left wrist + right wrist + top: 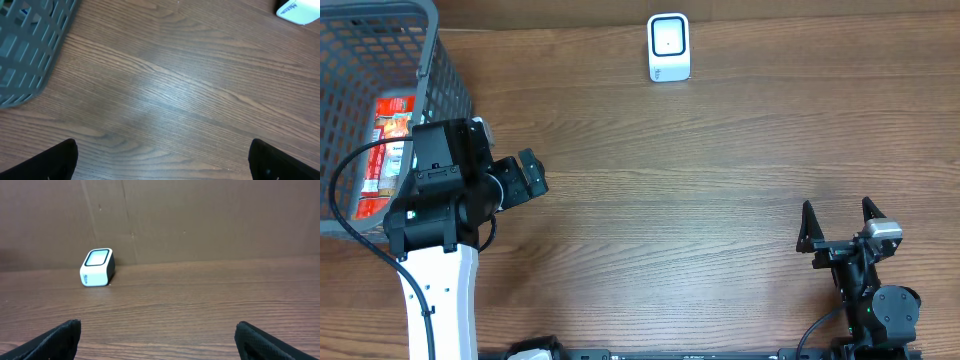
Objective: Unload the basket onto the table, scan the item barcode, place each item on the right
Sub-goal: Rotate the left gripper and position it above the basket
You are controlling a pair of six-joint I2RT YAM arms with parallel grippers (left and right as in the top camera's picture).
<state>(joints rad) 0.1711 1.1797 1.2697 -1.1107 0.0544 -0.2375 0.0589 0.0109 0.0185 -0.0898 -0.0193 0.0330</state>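
L gripper (532,172) is hanging wide open, empty, beside basket (445,70); R gripper (837,212) is gaping too, gripping nothing (item (390,150) is lying in basket, scanner (669,47) well apart).

Table (700,180): brown wood-grain top, the grain running side to side in the overhead view; a pale patch of glare shows in the left wrist view.
Scanner (669,46): small white box with a dark-rimmed window on its face, standing on the table near the far edge, about mid-width.
Basket (448,80): grey plastic lattice, resting on the table well to the left of the scanner and slightly nearer; the frame cuts it off.
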